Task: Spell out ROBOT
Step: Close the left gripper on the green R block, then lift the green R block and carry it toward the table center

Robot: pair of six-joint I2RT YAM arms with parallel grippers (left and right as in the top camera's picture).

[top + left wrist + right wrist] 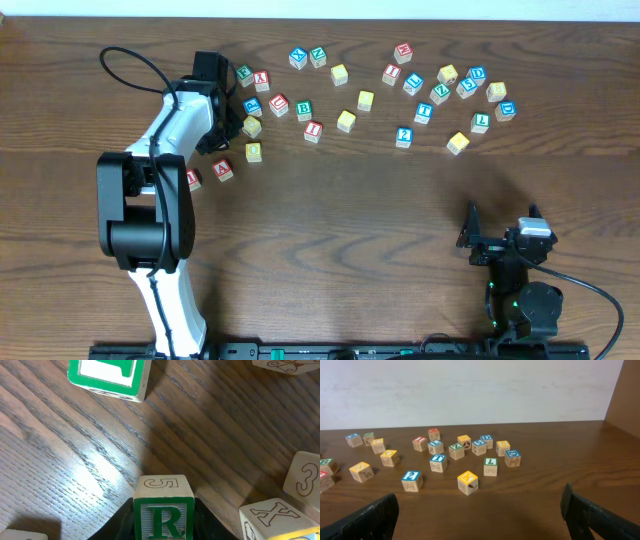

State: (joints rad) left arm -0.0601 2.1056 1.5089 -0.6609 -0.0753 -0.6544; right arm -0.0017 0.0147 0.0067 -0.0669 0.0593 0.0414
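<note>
While the right gripper point(479, 497) hangs wide open and empty, well apart from the scattered cubes point(404, 137), the left gripper point(163, 504) pinches the green R cube point(163, 521) at their left end, presumably since R starts the word.

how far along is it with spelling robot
Nothing looks done: no word is laid out on the table. In hand: the left gripper is shut on the green R cube. Left: placing R, then all other letters, such as the green B cube. The right gripper hangs open, empty.
</note>
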